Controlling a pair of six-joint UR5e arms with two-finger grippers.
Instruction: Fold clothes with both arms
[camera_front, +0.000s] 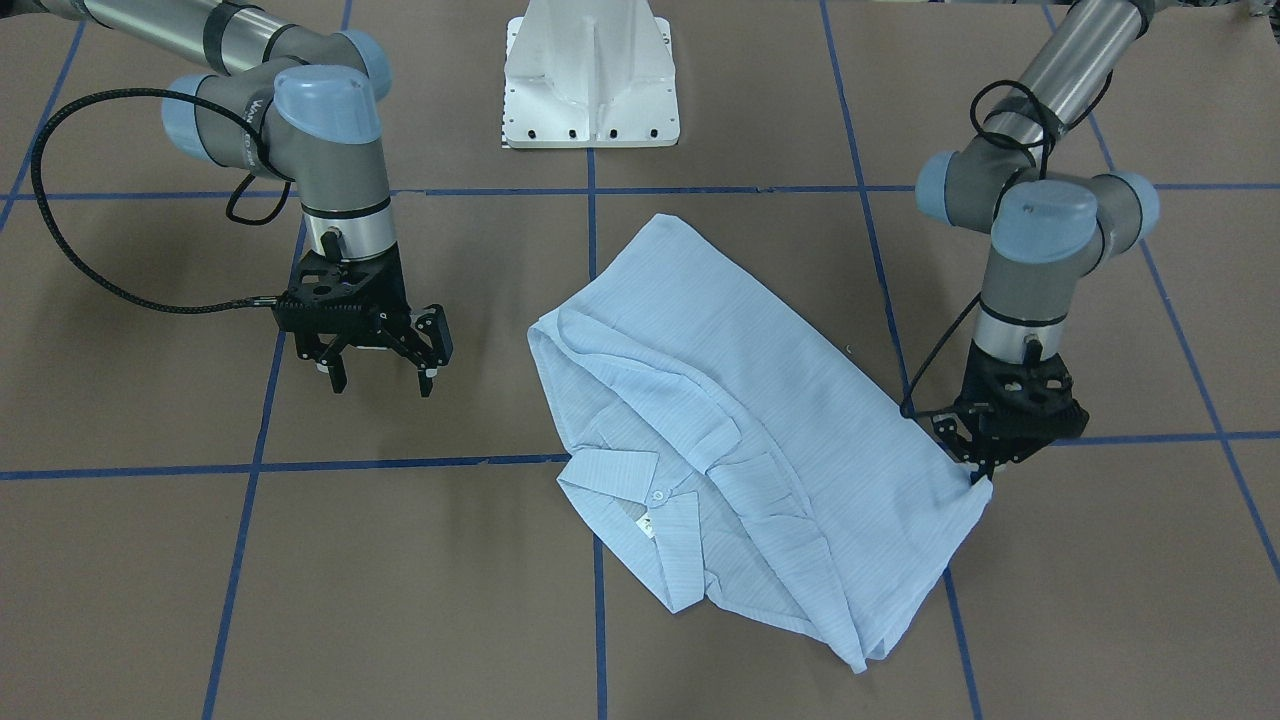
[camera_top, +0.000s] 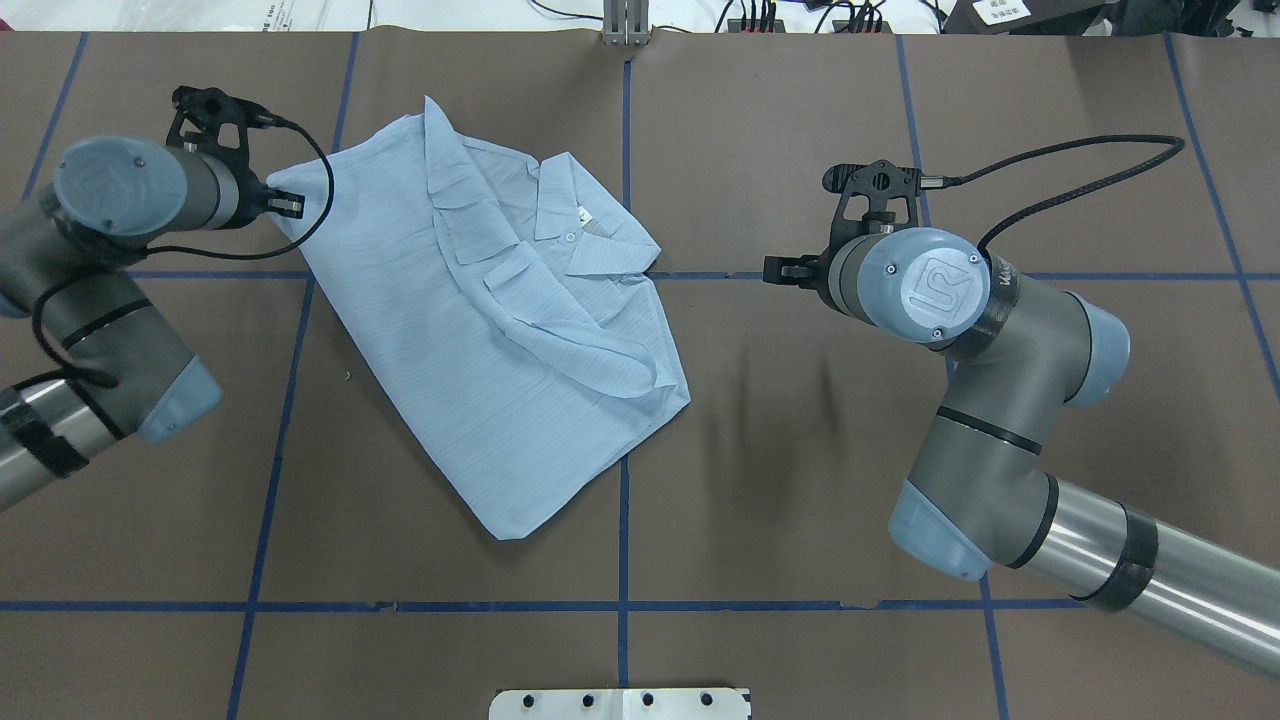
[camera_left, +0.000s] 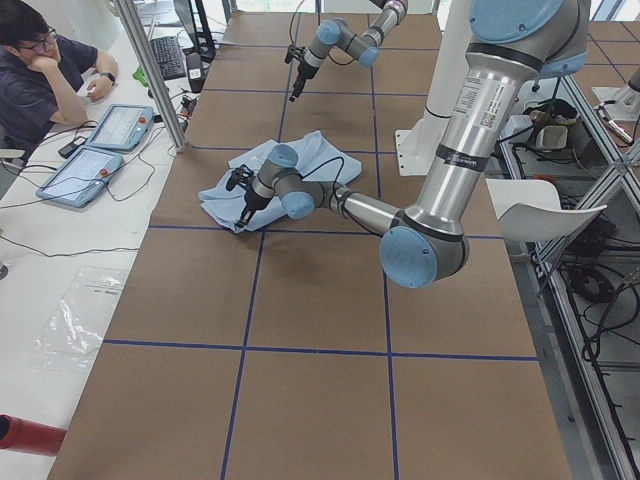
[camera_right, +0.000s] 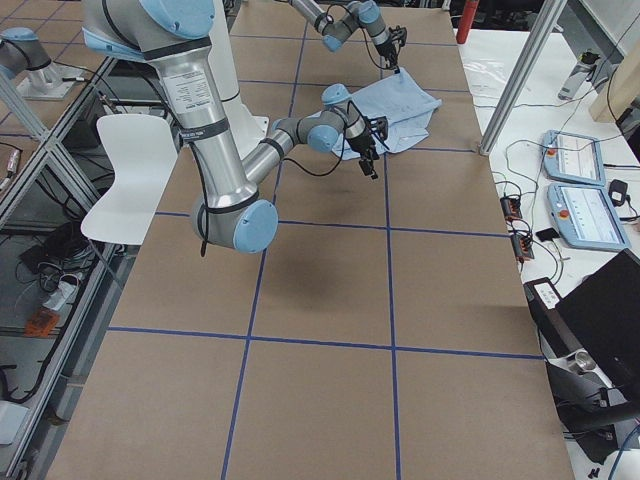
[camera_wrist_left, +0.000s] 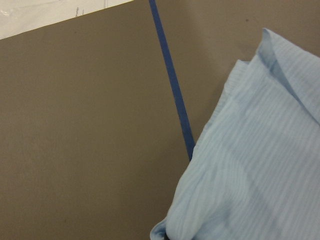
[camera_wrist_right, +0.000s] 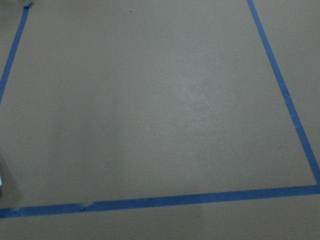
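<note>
Shirt corner under downturned left arm (pinched)

table: brown, blue tape grid | white chair (moulded seat) | side desk: white

I see a brown worktop marked into large squares by blue tape lines, with a white pedestal base standing at the middle of one long edge. Along the opposite edge a person sits at a white side table, head propped on one hand, with two tablet-like pendants and a clear plastic bag on it. A white chair stands off the worktop behind the pedestal's side.
</note>
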